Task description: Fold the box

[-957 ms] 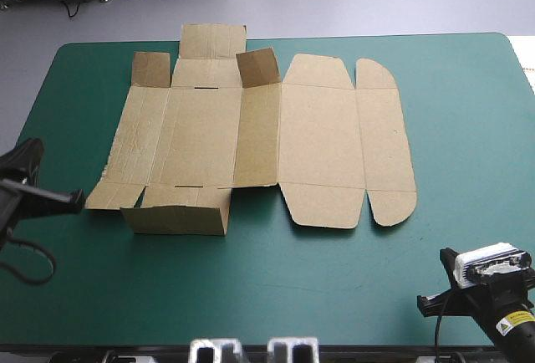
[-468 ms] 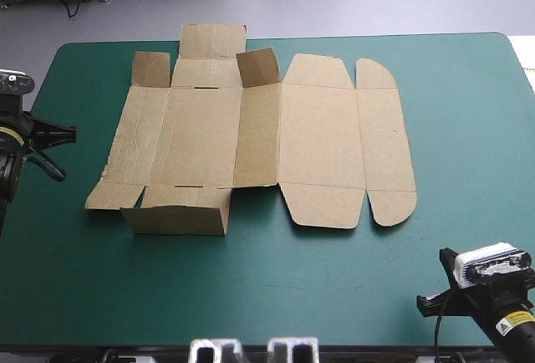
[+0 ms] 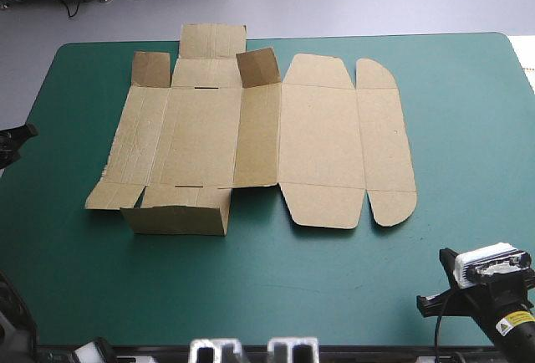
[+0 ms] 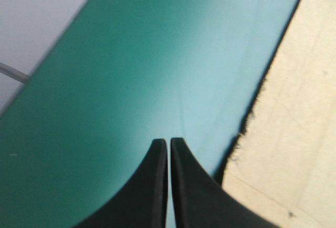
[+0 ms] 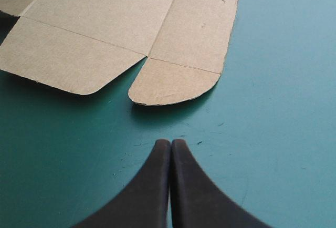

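**Left gripper [image 3: 25,134] drawn back from the box [image 3: 251,133]; no fold begun.**

High view: the box lay mid-table on the teal-green cover [image 3: 276,288], mostly flat, with its near wall and two small far tabs raised, exactly as in the earlier pictures. The left gripper, just before nearer the box's left edge, had retreated farther from it, towards the table's left edge. Left wrist view: its black fingers [image 4: 155,186] were pressed together and held nothing, over bare cover, with the box's ragged left edge off to one side. Right wrist view: the right gripper [image 5: 170,143] was likewise closed and empty, with the box's rounded flap [image 5: 173,83] ahead of it and apart. In my judgement the task had not advanced, and a fresh approach is needed.
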